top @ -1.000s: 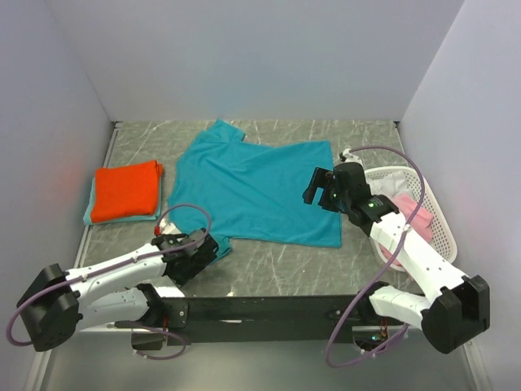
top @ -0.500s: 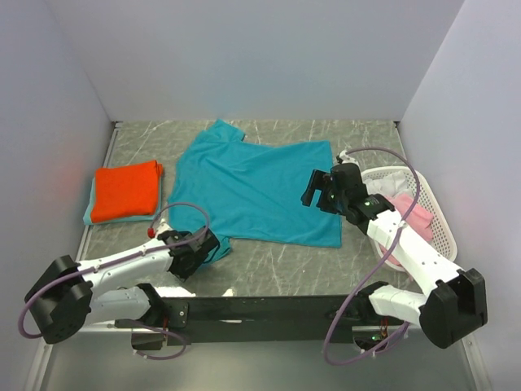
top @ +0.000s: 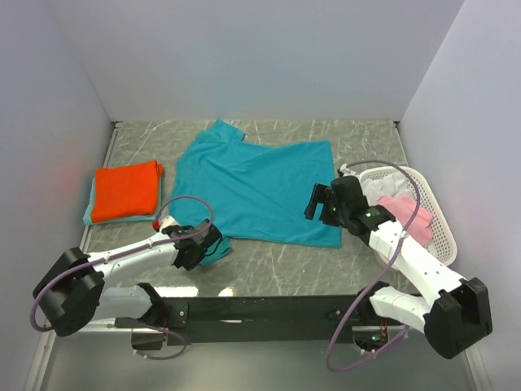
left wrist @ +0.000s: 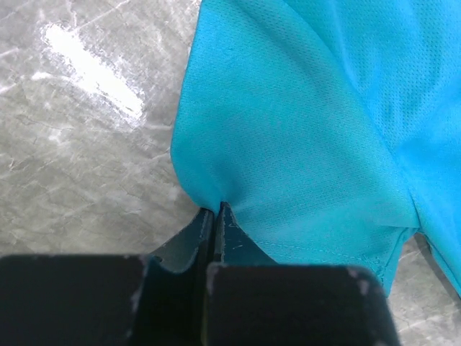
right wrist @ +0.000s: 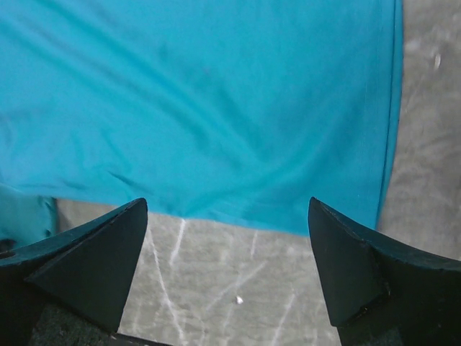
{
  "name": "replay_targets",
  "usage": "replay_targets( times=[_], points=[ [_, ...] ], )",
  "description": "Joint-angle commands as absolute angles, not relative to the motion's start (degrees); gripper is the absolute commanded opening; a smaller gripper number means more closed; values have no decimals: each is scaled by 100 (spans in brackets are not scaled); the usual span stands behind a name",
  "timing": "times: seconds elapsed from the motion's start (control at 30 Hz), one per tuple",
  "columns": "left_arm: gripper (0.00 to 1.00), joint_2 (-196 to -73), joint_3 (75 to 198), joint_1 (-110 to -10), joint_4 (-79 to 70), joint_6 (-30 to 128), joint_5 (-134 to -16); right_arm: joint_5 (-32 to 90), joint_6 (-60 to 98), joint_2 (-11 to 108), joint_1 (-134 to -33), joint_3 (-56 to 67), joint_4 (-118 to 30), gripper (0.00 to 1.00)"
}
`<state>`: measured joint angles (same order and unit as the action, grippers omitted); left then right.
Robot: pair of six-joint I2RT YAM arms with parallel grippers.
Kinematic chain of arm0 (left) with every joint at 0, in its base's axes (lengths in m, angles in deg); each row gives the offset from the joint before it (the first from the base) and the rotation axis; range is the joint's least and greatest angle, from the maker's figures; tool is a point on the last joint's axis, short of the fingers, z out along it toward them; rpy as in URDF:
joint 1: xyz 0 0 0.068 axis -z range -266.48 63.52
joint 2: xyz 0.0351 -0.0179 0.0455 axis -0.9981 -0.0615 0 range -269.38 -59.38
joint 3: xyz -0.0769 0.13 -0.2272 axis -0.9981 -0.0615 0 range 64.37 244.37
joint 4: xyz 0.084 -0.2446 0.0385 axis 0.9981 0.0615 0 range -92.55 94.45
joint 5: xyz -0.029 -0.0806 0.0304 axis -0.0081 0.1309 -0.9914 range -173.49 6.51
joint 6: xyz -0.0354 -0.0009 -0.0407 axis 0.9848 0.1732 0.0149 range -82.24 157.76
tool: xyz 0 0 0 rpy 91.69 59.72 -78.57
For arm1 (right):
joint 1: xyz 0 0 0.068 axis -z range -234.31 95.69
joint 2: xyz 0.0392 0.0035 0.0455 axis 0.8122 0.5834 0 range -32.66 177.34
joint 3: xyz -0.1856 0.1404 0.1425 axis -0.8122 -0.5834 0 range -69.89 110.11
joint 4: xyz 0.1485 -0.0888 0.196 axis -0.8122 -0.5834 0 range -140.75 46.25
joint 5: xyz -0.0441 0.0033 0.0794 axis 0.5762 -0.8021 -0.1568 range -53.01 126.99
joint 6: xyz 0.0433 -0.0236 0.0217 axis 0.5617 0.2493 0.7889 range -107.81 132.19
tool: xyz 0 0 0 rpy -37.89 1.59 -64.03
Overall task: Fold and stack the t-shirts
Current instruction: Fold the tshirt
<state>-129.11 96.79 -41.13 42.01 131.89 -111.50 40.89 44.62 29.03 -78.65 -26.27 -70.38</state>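
At frame right, the mesh basket (top: 437, 226) holds a pink t-shirt (top: 409, 212); the left gripper (top: 212, 243) pinches the teal-blue t-shirt (top: 252, 183), the right gripper (top: 321, 200) spread wide.

At the top view's left, a light teal t-shirt (top: 88, 212) is mostly covered by the orange-red t-shirt (top: 124, 189); at right, the basket (top: 438, 230) is partly hidden by the right arm (top: 399, 240).

Grey table (top: 277, 262) — teal-blue t-shirt (top: 252, 183), folded stack (top: 124, 191), basket (top: 436, 217)
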Motion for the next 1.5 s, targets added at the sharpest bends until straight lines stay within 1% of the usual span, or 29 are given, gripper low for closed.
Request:
replay_targets(
  times=[0.0, 0.17, 0.27, 0.47, 0.6, 0.73, 0.77, 0.83, 0.87, 0.93, 1.03, 1.07, 1.13, 1.17, 1.23, 1.27, 1.33, 1.37, 1.4, 1.43, 1.47],
  points=[
    [1, -13031, 9540, -4139, 3894, 12996, -10960, 4287, 4568, 2623, -8119, -2840, -7336, 98],
    [1, -12926, 9496, -4139, 3806, 12890, -10933, 4718, 4937, 2535, -8709, -3296, -7715, 98],
    [1, -12838, 9443, -4139, 3613, 12732, -10916, 4779, 5121, 2648, -8736, -3648, -7601, 98],
    [1, -12636, 9390, -4139, 3489, 12530, -10924, 5235, 5736, 2816, -8727, -3842, -7530, 97],
    [1, -12416, 9338, -4139, 3639, 12618, -11021, 5421, 6018, 2816, -8499, -3895, -7443, 96],
    [1, -12083, 9276, -4139, 3727, 12644, -11056, 5053, 5887, 2886, -7719, -4123, -7048, 89],
    [1, -12038, 9276, -4139, 3797, 12653, -11082, 4965, 5834, 2913, -7594, -4149, -6899, 83],
    [1, -11907, 9267, -4139, 3850, 12688, -11109, 4842, 5737, 3000, -7427, -4185, -6810, 78],
    [1, -11880, 9276, -4139, 3867, 12688, -11135, 4833, 5711, 3036, -7417, -4176, -6740, 73],
    [1, -11818, 9276, -4139, 3841, 12662, -11135, 4841, 5684, 3149, -7408, -4141, -6722, 72],
    [1, -11853, 9302, -4139, 3788, 12609, -11109, 4894, 5693, 3308, -7408, -4123, -6713, 68],
    [1, -11888, 9328, -4139, 3788, 12600, -11100, 4912, 5702, 3343, -7391, -4132, -6687, 61],
    [1, -11967, 9355, -4139, 3850, 12626, -11100, 4850, 5684, 3422, -7391, -4150, -6678, 57],
    [1, -11993, 9390, -4139, 3867, 12626, -11100, 4798, 5684, 3431, -7391, -4167, -6643, 51],
    [1, -12011, 9407, -4139, 3885, 12644, -11092, 4797, 5684, 3484, -7391, -4202, -6625, 49],
    [1, -12003, 9408, -4130, 3885, 12653, -11074, 4789, 5684, 3502, -7391, -4202, -6651, 41],
    [1, -11933, 9399, -4139, 4016, 12714, -11039, 4762, 5658, 3493, -7391, -4202, -6721, 36],
    [1, -11906, 9407, -4139, 4087, 12784, -11013, 4745, 5658, 3458, -7391, -4220, -6774, 28],
    [1, -11836, 9408, -4139, 4148, 12802, -10978, 4745, 5675, 3414, -7391, -4264, -6818, 26],
    [1, -11801, 9425, -4139, 4297, 12872, -10934, 4745, 5676, 3275, -7391, -4290, -6862, 24],
    [1, -11661, 9521, -4139, 4768, 12994, -10637, 4571, 5702, 2873, -7382, -4438, -7028, 17]
  ],
)
